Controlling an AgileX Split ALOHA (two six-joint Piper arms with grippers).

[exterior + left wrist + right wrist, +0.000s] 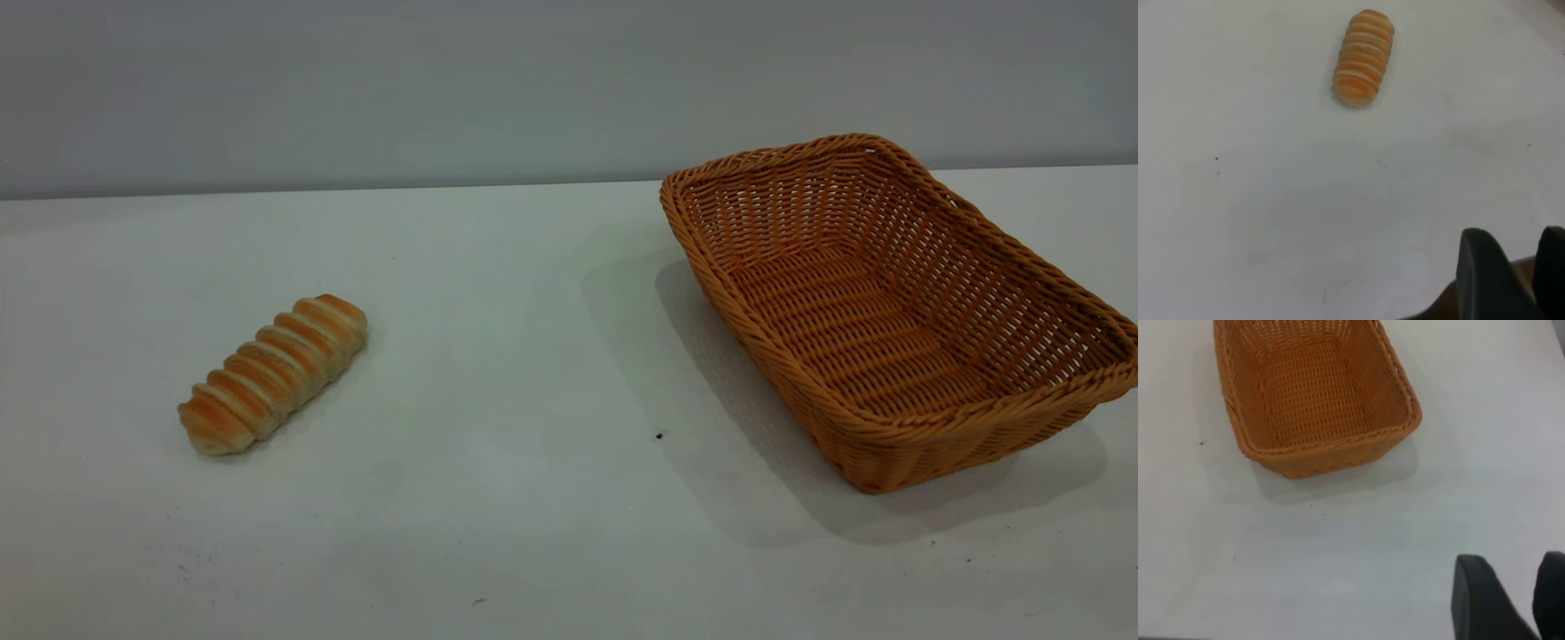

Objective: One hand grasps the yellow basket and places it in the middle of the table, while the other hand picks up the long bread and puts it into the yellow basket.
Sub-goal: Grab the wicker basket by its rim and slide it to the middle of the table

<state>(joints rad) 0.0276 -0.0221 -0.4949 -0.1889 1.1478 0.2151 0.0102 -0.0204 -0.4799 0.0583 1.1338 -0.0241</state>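
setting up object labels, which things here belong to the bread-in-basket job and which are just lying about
Part of the job:
- yellow basket, empty, on the table's right side
- long bread, lying on the left side, apart from the basket
- left gripper, back from the bread
- right gripper, back from the basket
- table

Just lying about:
- nothing but tiny dark specks on the tabletop

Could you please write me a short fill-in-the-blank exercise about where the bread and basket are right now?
1. The long bread lies on the ___.
2. The yellow basket holds ___.
3. In the exterior view, the basket sits to the ___ of the bread.

Missing words: table; nothing; right
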